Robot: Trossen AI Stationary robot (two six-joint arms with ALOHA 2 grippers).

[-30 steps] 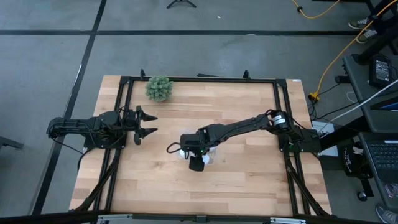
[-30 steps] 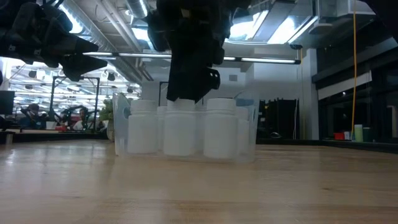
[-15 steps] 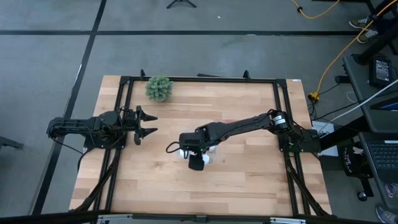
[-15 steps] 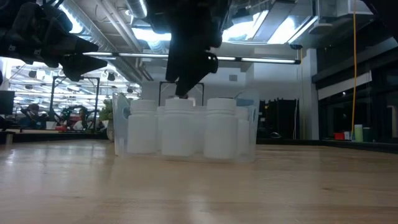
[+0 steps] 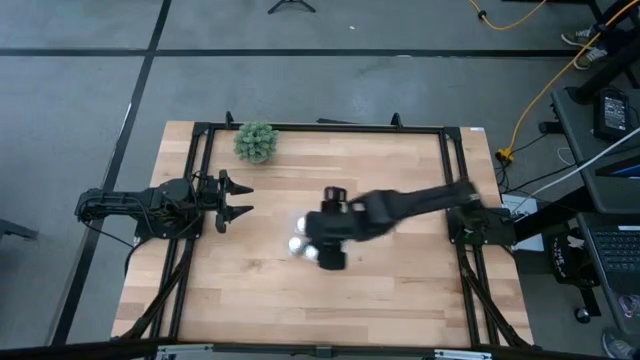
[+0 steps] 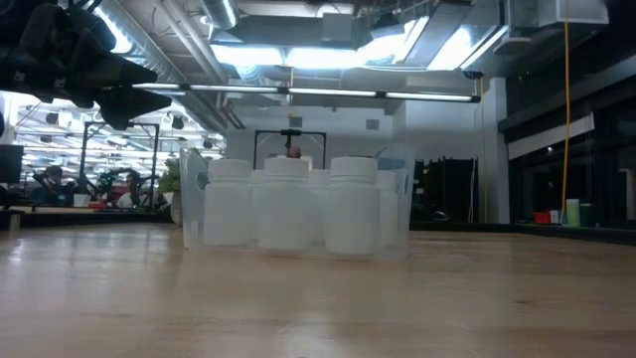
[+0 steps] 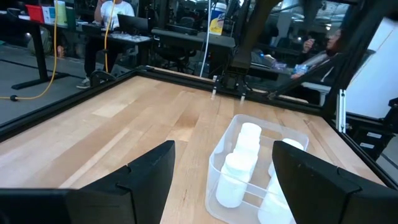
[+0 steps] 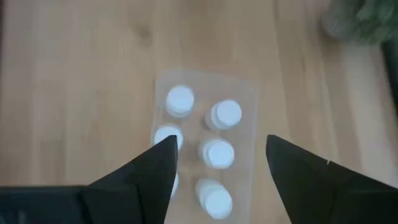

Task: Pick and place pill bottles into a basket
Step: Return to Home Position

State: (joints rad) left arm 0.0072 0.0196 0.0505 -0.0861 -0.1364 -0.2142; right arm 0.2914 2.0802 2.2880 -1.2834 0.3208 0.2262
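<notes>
While the right gripper hovers above it with its two fingers spread apart and nothing between them, the basket stands near the middle of the table. The pill bottles stand upright inside it in two rows. Five white caps show whole from above, and part of another shows beside one finger. Seen from table height, three bottles line the front of the clear walls.

Bare wood surrounds the basket on every side. The green plant sits near the back left corner, well apart from the basket. A black frame runs along the table's edges. The left gripper hangs over the table's left side, just inside the rail. Its fingers are apart and empty and point toward the basket, with open board between.
</notes>
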